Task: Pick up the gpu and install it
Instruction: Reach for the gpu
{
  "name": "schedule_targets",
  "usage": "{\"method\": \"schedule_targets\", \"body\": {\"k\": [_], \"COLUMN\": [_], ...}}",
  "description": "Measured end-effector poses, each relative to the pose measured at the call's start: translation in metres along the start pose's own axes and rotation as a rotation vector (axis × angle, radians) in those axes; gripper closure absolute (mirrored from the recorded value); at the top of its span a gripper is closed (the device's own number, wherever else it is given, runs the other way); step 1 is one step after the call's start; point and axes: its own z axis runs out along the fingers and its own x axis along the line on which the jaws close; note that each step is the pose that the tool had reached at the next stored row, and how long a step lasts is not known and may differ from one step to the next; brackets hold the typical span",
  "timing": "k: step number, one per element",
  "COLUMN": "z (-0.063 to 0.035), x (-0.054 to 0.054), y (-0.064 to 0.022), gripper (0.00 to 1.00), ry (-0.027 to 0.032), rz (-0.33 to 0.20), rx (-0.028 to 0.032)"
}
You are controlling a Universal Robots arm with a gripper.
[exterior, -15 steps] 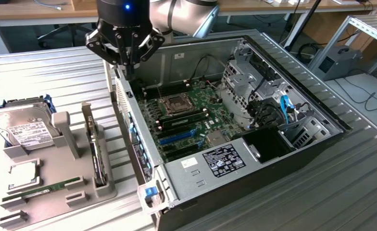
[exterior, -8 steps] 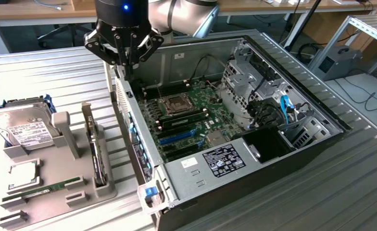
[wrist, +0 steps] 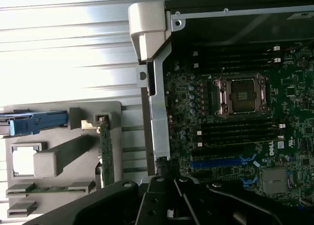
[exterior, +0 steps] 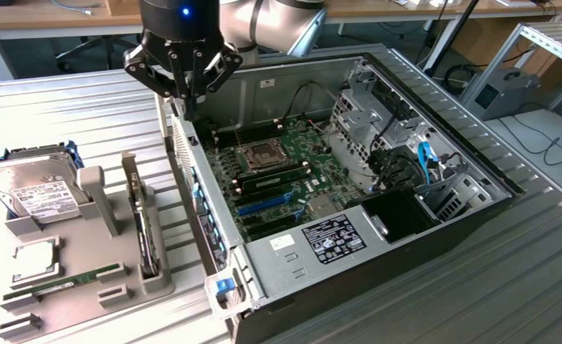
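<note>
In the exterior view the gripper [exterior: 188, 106] hangs over the far corner of the open computer case [exterior: 272, 86], its fingers drawn together to a single point with nothing between them. The tips sit right at the case's rim; whether they touch the metal is hard to make out. The arm above is cut off by the frame. The gpu [exterior: 145, 236] is well apart from the gripper. It stands on edge in a slot of the grey holder [exterior: 71, 309] on the slatted table [exterior: 71, 107], at the exterior view's left of the case. It shows mostly as a thin dark line, so its face and its bracket end cannot be told. On the same holder, a hard drive [exterior: 37, 190] leans upright and a green memory stick [exterior: 66, 281] stands on edge. Inside the case the motherboard [exterior: 291, 165] shows a bare processor socket [exterior: 262, 154]; cables and drive cages hide its right side. In the wrist view the gripper's dark linkages cover the lower edge and the closed fingertips show just above them. The gpu appears edge-on in its slot beside the case wall. The table is washed out by glare.
</note>
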Motion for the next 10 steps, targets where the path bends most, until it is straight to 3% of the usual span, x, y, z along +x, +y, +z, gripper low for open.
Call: {"method": "schedule_targets", "body": {"k": [10], "z": [0.0007], "x": [0.0025], "y": [-0.0002], "gripper": [0.89], "ry": [0.0], "rz": [0.0], "rx": [0.0]}}
